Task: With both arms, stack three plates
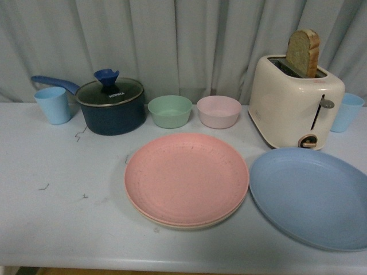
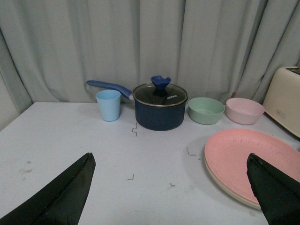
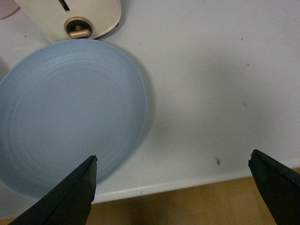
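The pink plate [image 1: 186,176] lies on the beige plate [image 1: 172,224], whose rim shows beneath it, at the table's middle front. The light blue plate [image 1: 312,195] lies alone to their right, in front of the toaster. Neither arm shows in the front view. In the left wrist view my left gripper [image 2: 171,161] is open and empty above bare table, left of the pink plate [image 2: 253,159] and the beige rim [image 2: 225,190]. In the right wrist view my right gripper [image 3: 172,159] is open and empty over the table's front edge, beside the blue plate [image 3: 65,112].
A dark blue pot with a glass lid [image 1: 112,103], a blue cup [image 1: 53,105], a green bowl [image 1: 170,111] and a pink bowl [image 1: 219,111] stand along the back. A cream toaster with bread [image 1: 295,103] and another blue cup [image 1: 347,112] stand back right. A curtain hangs behind.
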`<state>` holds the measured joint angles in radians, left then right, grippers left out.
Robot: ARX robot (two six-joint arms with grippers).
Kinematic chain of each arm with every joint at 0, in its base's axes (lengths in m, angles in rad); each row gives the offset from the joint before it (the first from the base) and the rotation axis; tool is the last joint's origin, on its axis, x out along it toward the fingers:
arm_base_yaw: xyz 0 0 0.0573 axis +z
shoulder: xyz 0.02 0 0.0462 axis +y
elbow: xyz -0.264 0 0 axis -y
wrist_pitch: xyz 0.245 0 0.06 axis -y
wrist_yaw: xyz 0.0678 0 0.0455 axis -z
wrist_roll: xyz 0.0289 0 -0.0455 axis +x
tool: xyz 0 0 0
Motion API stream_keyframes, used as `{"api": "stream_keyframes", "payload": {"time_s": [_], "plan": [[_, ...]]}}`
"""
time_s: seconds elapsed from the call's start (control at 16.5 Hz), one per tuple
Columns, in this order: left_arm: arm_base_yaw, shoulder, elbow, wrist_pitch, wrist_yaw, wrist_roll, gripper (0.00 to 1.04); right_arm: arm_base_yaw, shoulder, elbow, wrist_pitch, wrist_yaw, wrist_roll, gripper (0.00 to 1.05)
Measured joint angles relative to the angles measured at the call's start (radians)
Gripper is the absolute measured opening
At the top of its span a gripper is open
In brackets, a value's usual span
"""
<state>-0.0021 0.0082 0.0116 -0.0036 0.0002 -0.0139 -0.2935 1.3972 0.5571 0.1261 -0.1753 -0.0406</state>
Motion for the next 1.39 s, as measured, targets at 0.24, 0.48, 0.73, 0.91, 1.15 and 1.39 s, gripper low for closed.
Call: {"api": "stream_keyframes", "payload": {"time_s": [0.24,0.48,0.73,0.91,1.15,1.39], "plan": [[0.0,0.0,0.0,0.0,0.0,0.0,0.98,0.014,0.258,0.13,0.04,-0.005,-0.01,0.98],[0.0,0.0,0.0,0.0,0.0,0.0,0.98,0.04,0.523,0.282,0.106,0.032,0.011,0.98],[0.0,0.0,0.0,0.0,0.0,0.0,0.98,0.087,0.623,0.335,0.126,0.056,0.027,0.98],[0.0,0.0,0.0,0.0,0.0,0.0,0.98,0.113,0.659,0.363,0.126,0.085,0.036,0.92],[0.0,0.0,0.0,0.0,0.0,0.0,0.98,0.132,0.712,0.395,0.117,0.138,0.038,0.46],[0.0,0.0,0.0,0.0,0.0,0.0,0.98,0.104,0.629,0.307,0.174,0.089,0.075,0.03]]}}
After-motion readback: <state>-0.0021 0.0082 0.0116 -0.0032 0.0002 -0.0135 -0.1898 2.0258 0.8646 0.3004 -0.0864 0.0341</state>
